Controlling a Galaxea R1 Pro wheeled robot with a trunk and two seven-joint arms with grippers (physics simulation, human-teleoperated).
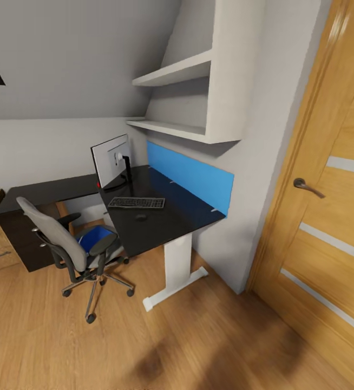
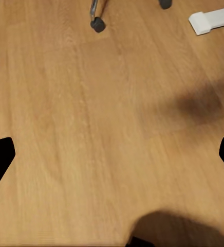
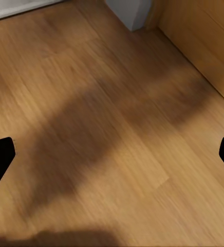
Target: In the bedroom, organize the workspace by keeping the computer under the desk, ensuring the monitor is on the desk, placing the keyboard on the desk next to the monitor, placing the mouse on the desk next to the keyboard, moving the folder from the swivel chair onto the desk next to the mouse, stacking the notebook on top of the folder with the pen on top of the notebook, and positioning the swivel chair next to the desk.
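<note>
While both my hands hang spread over bare floor, the folder [image 1: 94,236] far ahead looks thin and floppy; I'd pinch its edge.

From here I see the desk [image 1: 161,227] front half bare past the mouse [image 1: 141,216] and keyboard [image 1: 136,203]. The swivel chair [image 1: 71,244] crowds its left edge; the wall shelves [image 1: 174,127] overhang the back. Both tools, the left tool [image 2: 112,154] and the right tool [image 3: 112,154], hang wide apart over open wooden floor [image 1: 198,336].
</note>
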